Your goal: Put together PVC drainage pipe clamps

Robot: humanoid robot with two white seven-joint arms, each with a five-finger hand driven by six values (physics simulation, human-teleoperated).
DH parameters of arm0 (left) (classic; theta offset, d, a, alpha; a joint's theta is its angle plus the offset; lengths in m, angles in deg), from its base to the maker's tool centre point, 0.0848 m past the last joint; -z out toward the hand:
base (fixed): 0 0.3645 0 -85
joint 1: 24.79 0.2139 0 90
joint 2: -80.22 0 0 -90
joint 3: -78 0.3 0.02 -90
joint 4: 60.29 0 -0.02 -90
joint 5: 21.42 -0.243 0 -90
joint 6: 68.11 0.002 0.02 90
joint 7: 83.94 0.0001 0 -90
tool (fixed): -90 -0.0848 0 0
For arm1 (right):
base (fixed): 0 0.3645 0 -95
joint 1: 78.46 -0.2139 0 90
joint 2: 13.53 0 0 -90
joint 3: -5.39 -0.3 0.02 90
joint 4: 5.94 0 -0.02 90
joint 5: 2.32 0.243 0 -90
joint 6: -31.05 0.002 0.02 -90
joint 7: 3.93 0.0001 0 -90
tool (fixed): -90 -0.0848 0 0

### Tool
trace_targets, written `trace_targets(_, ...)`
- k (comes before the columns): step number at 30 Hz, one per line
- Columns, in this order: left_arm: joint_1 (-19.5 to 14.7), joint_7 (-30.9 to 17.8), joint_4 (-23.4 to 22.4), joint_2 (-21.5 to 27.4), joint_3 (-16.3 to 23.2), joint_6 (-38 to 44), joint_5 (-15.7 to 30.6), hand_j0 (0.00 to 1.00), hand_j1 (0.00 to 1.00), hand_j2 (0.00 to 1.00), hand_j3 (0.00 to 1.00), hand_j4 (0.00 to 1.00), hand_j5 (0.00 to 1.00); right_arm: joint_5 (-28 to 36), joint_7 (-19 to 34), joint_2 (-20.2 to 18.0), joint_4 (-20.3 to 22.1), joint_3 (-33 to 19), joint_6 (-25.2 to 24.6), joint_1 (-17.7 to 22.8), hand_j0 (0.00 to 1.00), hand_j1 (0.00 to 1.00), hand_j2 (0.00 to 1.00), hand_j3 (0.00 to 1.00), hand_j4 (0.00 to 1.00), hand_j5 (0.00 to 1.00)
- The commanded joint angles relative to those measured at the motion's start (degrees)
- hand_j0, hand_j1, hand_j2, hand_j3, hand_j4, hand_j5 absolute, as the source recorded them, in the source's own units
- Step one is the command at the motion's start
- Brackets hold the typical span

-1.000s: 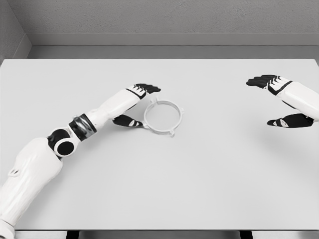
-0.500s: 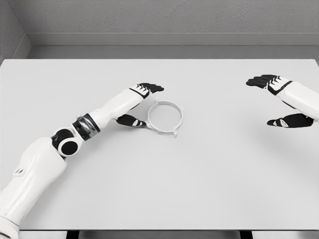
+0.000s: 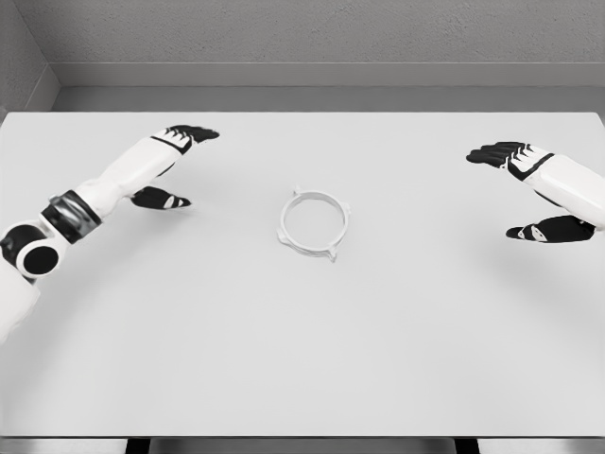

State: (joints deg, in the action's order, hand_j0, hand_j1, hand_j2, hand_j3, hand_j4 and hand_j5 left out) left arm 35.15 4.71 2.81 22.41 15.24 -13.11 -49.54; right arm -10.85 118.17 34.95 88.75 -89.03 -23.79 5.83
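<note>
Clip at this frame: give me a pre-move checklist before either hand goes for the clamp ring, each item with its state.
1. Ring lies flat on the table: ok.
2. Ring free of both hands: ok.
3. Left hand open, holding nothing: ok.
4. Right hand open, holding nothing: ok.
5. Second clamp part in view for assembly: not ok, only the ring shows.
6. Ring intact, tabs undamaged: cannot tell, too small.

White table (image 3: 302, 359) w/ plain matte top, grey textured wall (image 3: 312, 33) behind, grey floor strip (image 3: 321, 98) btw them
</note>
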Motion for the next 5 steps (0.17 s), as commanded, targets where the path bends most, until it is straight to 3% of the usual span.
trace_targets(1, 0.0, 0.1, -0.4, 4.6, -2.8, 0.0, 0.4, 1.00, 1.00, 1.00, 1.00, 1.00, 1.00, 0.4, -0.1, -0.1, -0.4, -0.1, -0.2, 0.0, 1.00, 1.00, 1.00, 1.00, 1.00, 1.00)
trace_targets(5, -0.1, 0.1, -0.6, 4.7, -3.2, 0.0, 0.4, 1.00, 1.00, 1.00, 1.00, 1.00, 1.00, 0.3, 0.0, 2.3, -0.7, -0.2, -0.2, -0.5, 1.00, 1.00, 1.00, 1.00, 1.00, 1.00)
